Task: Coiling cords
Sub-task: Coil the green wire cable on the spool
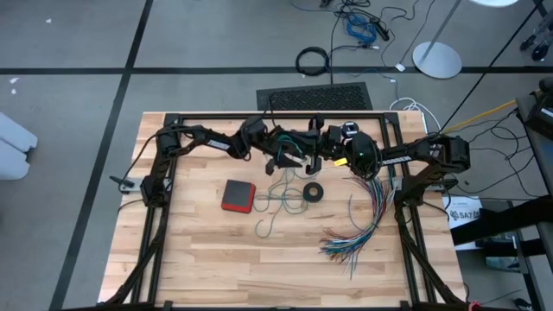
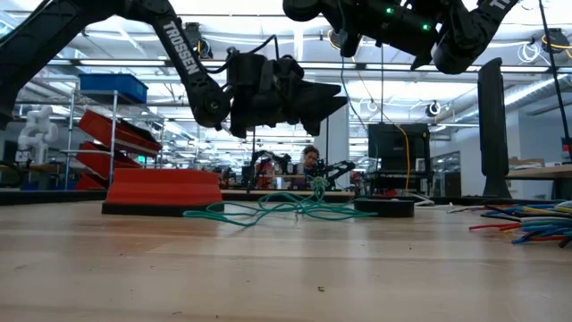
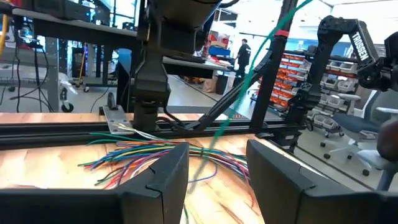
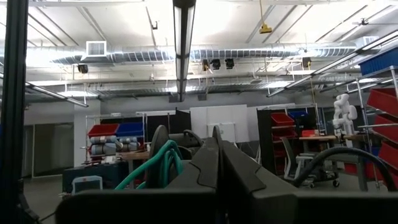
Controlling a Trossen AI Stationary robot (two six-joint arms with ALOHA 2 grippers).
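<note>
From table height, the bare wooden table (image 2: 286,268) fills the foreground, and at its right edge lie the tips of a fanned bundle of multicoloured wires (image 2: 527,224). Farther back the teal-green cord (image 2: 277,207) sprawls in loose loops on the wood, between a flat red box (image 2: 163,190) and a small black ring (image 2: 384,207). From overhead the same cord (image 1: 278,200) trails in thin curves from beneath the arms toward the near side of the table, just beside the red box (image 1: 238,195) and the black ring (image 1: 313,192), with the wire bundle (image 1: 359,226) spread well off to the right. The white cord cannot be picked out with certainty. The left gripper (image 2: 299,100) hangs above the cord loops, clear of the table, and its wrist view shows its two dark fingers (image 3: 163,180) standing apart, with a strand of the green cord (image 3: 249,81) running up through the gap between them and not clamped. The right gripper (image 1: 346,138) sits high over the far middle of the table, close to the left one; its wrist camera looks out level into the room, and its fingers (image 4: 242,177) are pressed together, with green cord (image 4: 158,165) draped just beside them. Whether that cord is pinched cannot be told. Beyond the table a person (image 2: 310,159) sits among workshop benches.
</note>
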